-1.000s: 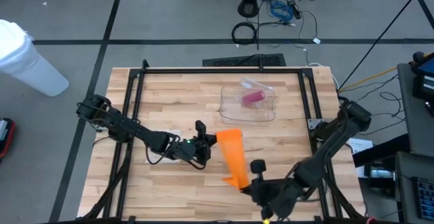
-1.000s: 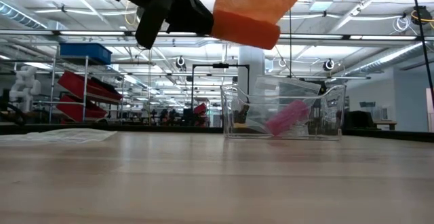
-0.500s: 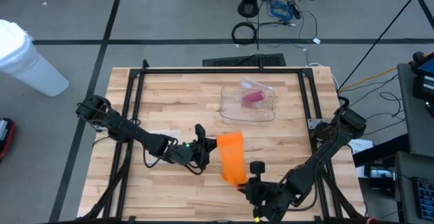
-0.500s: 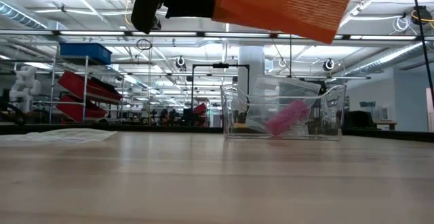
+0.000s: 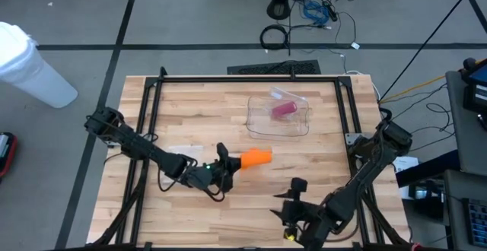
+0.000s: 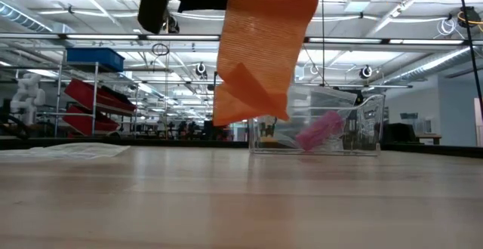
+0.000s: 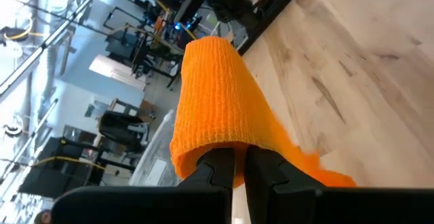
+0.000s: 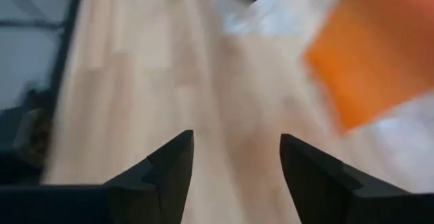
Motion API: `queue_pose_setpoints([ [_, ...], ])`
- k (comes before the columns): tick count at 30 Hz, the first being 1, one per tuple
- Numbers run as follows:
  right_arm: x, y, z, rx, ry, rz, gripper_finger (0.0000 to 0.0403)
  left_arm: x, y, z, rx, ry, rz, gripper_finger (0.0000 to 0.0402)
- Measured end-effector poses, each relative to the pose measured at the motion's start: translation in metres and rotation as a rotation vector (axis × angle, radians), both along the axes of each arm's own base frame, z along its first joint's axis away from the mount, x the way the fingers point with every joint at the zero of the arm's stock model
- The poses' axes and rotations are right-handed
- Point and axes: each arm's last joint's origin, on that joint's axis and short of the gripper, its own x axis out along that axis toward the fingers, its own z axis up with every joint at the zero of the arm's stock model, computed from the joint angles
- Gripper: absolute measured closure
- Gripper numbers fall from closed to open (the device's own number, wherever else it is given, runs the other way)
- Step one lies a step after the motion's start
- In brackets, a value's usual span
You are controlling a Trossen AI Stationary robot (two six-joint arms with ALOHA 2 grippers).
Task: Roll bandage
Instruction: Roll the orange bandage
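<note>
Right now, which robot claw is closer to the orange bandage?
The left claw. It is pinching one end of the orange bandage and holding it above the table. The right claw is open and empty, apart from it near the table's front edge.

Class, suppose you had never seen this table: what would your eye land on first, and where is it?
The orange bandage, hanging above the table's middle from the shut left gripper. Next, the clear box holding a pink roll toward the far side. The right gripper waits near the front edge, jaws open.

Overhead, table-level and 2 wrist cameras all share the orange bandage (image 5: pixel 256 157).
</note>
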Motion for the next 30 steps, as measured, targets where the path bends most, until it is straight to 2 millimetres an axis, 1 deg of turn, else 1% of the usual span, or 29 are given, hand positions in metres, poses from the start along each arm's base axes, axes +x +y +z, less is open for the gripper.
queue_pose_setpoints([
  [3,-0.015,0.001,-0.012,-0.122,-0.128,-0.093,0.0207,-0.003,-0.005,0.003,0.016,-0.005,-0.015,0.0388],
  [6,-0.03,-0.006,-0.036,-0.141,-0.217,-0.177,0.0216,-0.007,-0.012,0.009,0.018,-0.014,-0.034,0.0388],
  [8,-0.038,-0.011,-0.053,-0.095,-0.272,-0.218,0.0219,-0.008,-0.017,0.013,0.012,-0.028,-0.048,0.0388],
  [11,-0.044,-0.017,-0.077,0.002,-0.316,-0.229,0.0219,-0.008,-0.022,0.017,0.004,-0.035,-0.073,0.0388],
  [15,-0.044,-0.022,-0.096,0.126,-0.367,-0.153,0.0219,-0.006,-0.025,0.02,-0.033,-0.034,-0.163,0.0388],
  [18,-0.041,-0.031,-0.098,0.182,-0.424,-0.046,0.022,-0.005,-0.027,0.024,-0.073,-0.044,-0.203,0.0388],
  [20,-0.04,-0.04,-0.098,0.183,-0.453,0.028,0.022,-0.004,-0.029,0.027,-0.107,-0.055,-0.222,0.0388],
  [23,-0.037,-0.05,-0.101,0.12,-0.445,0.121,0.022,-0.003,-0.031,0.033,-0.154,-0.077,-0.23,0.0388],
  [26,-0.032,-0.056,-0.105,0.059,-0.393,0.175,0.022,-0.003,-0.035,0.038,-0.178,-0.094,-0.236,0.0388],
  [30,-0.026,-0.064,-0.106,-0.018,-0.366,0.177,0.022,-0.004,-0.04,0.043,-0.226,-0.115,-0.24,0.0388],
])
